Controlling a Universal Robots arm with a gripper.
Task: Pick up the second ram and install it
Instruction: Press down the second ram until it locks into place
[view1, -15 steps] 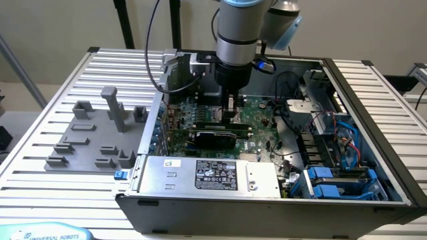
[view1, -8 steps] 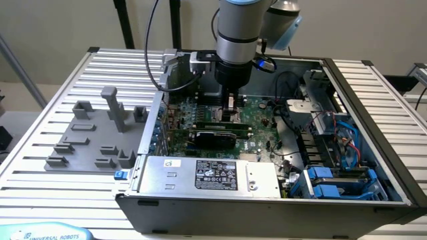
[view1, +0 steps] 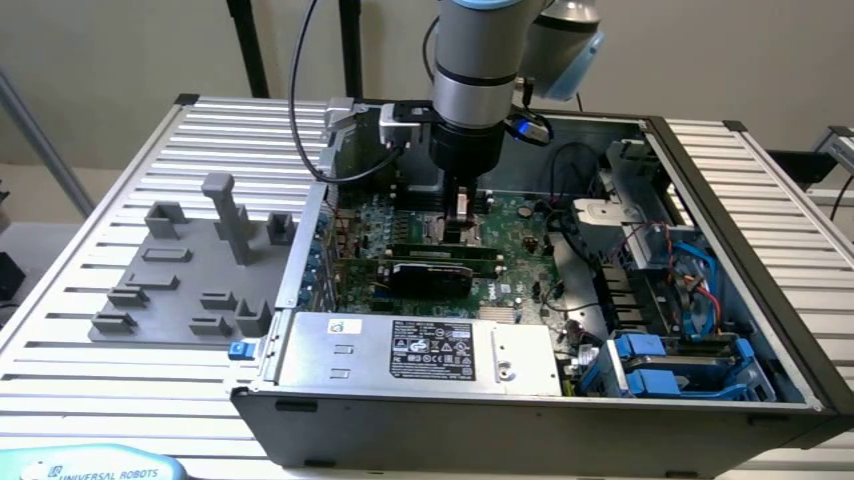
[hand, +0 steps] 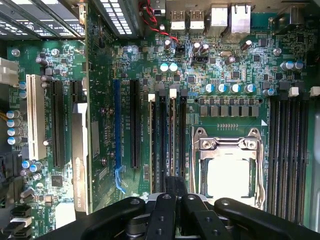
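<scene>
here the work stands at the installing step, not the picking up: the gripper (view1: 461, 218) hangs low inside the open computer case (view1: 534, 425), right over the motherboard (hand: 225, 65), well apart from the grey fixture blocks (view1: 200, 270) on the slatted counter (view1: 54, 350).

in the wrist view the gripper (hand: 172, 192) is closed on nothing, and the second ram (hand: 172, 140) shows edge-on as a thin pale strip running away from the fingers (hand: 161, 210) along one of the long black slots (hand: 162, 145) just beside the square cpu socket (hand: 227, 175). a white clip (hand: 172, 92) sits at the far end of that strip. whether the stick is already pressed home or only resting in the mouth of the slot i cannot tell from these pictures.

as i judge it, this step calls for the stick to stay true to the slot along its whole length and for a straight, even push, since a tilt could jam one end or load the board. the four slots (hand: 290, 150) on the other side of the socket look bare.

as for writing, "universal robots" reads on a pale blue part (view1: 94, 468) at the near edge of the exterior view. the power supply (view1: 414, 350) carries a white label with marks too small to read, and the print on the board is likewise too fine.
</scene>
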